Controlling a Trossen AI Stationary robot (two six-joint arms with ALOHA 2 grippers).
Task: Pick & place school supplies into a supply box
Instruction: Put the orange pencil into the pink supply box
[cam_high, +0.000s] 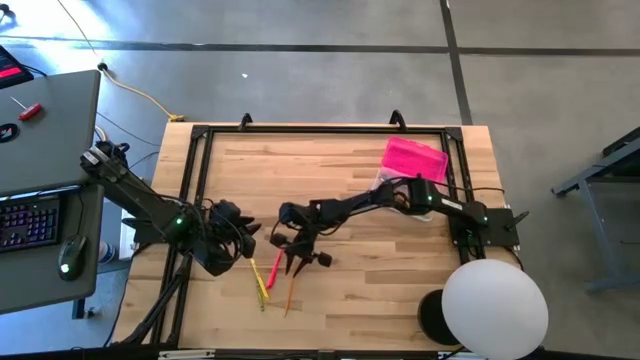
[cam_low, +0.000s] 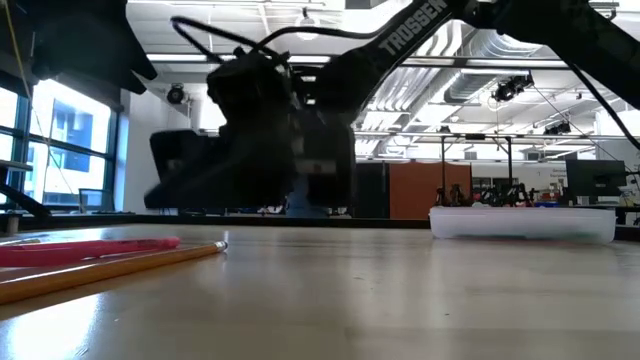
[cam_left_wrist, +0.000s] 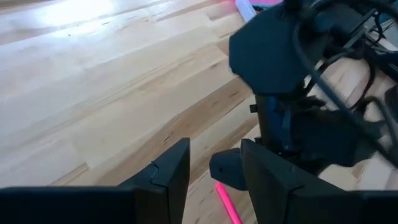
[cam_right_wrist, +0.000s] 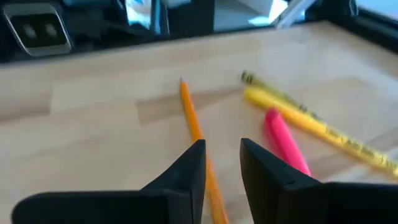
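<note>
An orange pencil (cam_right_wrist: 193, 124), a pink pen (cam_right_wrist: 283, 140) and a yellow pencil (cam_right_wrist: 311, 127) lie flat on the wooden table near its front. My right gripper (cam_right_wrist: 222, 165) is low over them, open, with the orange pencil running into the gap between its fingers. In the high view it (cam_high: 300, 262) sits just right of the supplies (cam_high: 265, 280). My left gripper (cam_high: 238, 238) hangs open above the table left of them, holding nothing; the pink pen (cam_left_wrist: 227, 202) shows past its fingers. The supply box (cam_high: 415, 160) with its pink lid stands at the far right. My right gripper comes at the orange pencil slanting down from the table's right, its fingers either side of the shaft (cam_right_wrist: 211, 180) and lying along it. The pencil lies flat on the table. Whether a finger touches it, I cannot tell.
A black frame rail (cam_high: 320, 130) runs round the tabletop. A white round thing (cam_high: 493, 305) stands at the near right corner. A grey desk with a keyboard (cam_high: 30, 215) is off the table's left. Bare wood lies between the supplies and the box.
</note>
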